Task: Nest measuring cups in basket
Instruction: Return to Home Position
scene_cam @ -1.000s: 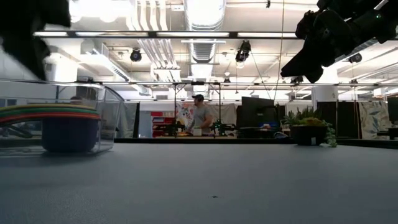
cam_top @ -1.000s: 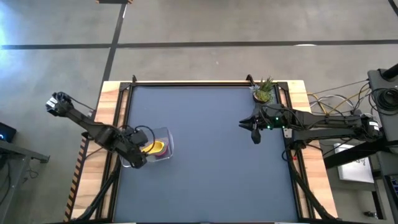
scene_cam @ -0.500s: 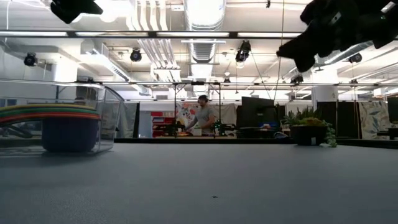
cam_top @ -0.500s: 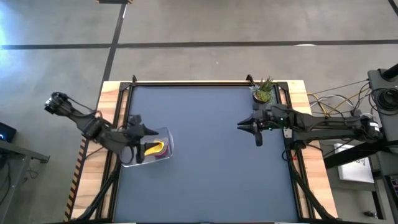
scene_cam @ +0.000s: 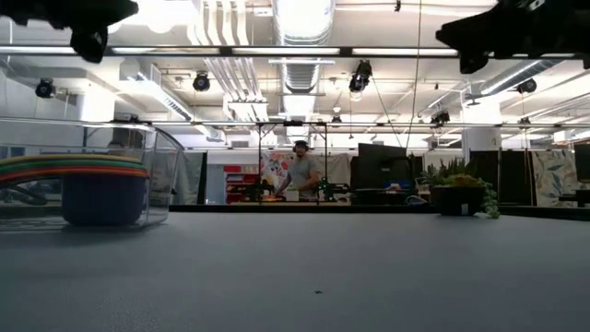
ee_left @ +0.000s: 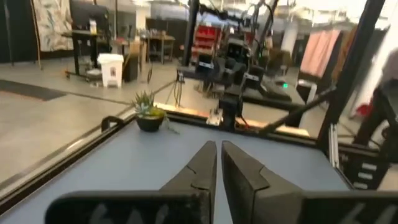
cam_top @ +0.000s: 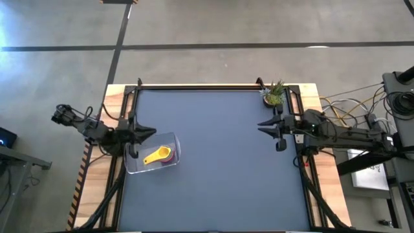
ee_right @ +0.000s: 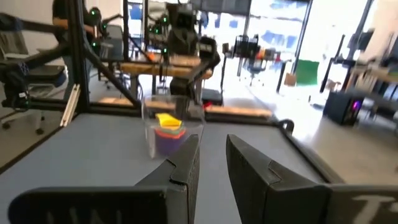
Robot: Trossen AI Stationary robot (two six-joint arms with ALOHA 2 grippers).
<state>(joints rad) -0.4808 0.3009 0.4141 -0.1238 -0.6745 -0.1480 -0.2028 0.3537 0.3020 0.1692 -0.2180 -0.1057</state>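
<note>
The measuring cups sit nested in one stack inside the clear basket at the table's left, the yellow one on top. In the low view the stack stands with its blue bowl on the basket's floor, behind the basket's wall. My left gripper hangs level just beyond the basket's far edge, pointing toward the table's right, shut and empty. My right gripper hangs level at the right, pointing left, with a narrow gap between its fingers and nothing in it.
A small potted plant stands at the far right corner, close to my right arm. The table's wooden rails run along its sides. The blue mat between the two grippers holds nothing else. A person stands far off in the room.
My left gripper has risen out of the basket, tipped up from pointing down to level, moved toward the table's far side and shut on nothing. My right gripper has drawn back toward the right edge and tipped up to level. The stacked cups stay in the basket.
</note>
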